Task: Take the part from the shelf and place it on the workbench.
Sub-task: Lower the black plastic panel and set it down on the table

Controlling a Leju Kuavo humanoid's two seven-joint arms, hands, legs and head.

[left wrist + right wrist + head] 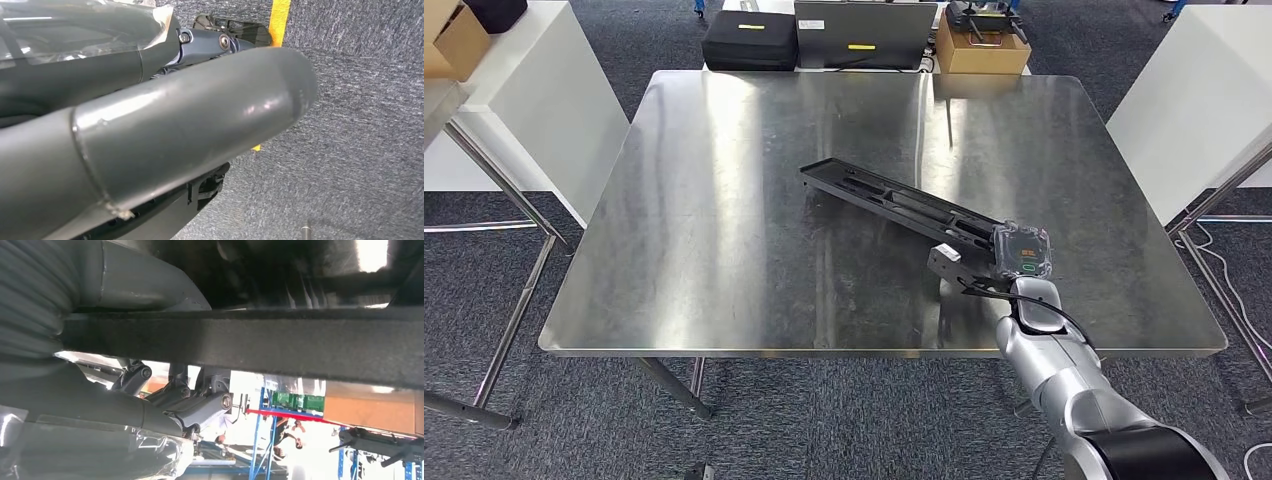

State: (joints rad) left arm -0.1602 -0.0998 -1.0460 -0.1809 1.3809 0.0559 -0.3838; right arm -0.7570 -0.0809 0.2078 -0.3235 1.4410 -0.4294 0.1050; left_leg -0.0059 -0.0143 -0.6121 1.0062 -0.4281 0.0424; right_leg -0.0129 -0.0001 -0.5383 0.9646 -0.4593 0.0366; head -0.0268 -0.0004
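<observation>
**Head view: long black part held above steel table, right hand at its near end**

Head view shows a brushed stainless-steel table, rectangular with rounded corners, its surface streaked with soft reflections. Held above it is the part: a long, narrow, black, matte tray-like moulding with ribs and slots along its length, set diagonally from the table's middle toward the near right edge. Its far end is clear of the metal.

Right hand, with a clear plastic cover over dark housing, sits at the near end of the part, on a smooth silver arm. In the right wrist view the part runs as a dark, slightly rough bar straight across the hand, with the grey thumb on one side and the dark fingers on the other, so the hand grips the part.

Left hand appears in the left wrist view as a thick, rounded, smooth grey thumb over grey ribbed carpet with a yellow floor stripe; whether its fingers are spread or curled cannot be told.

Beyond the table's far edge: a black soft case, a grey flat box, a cardboard box. White panels stand at both sides.
</observation>
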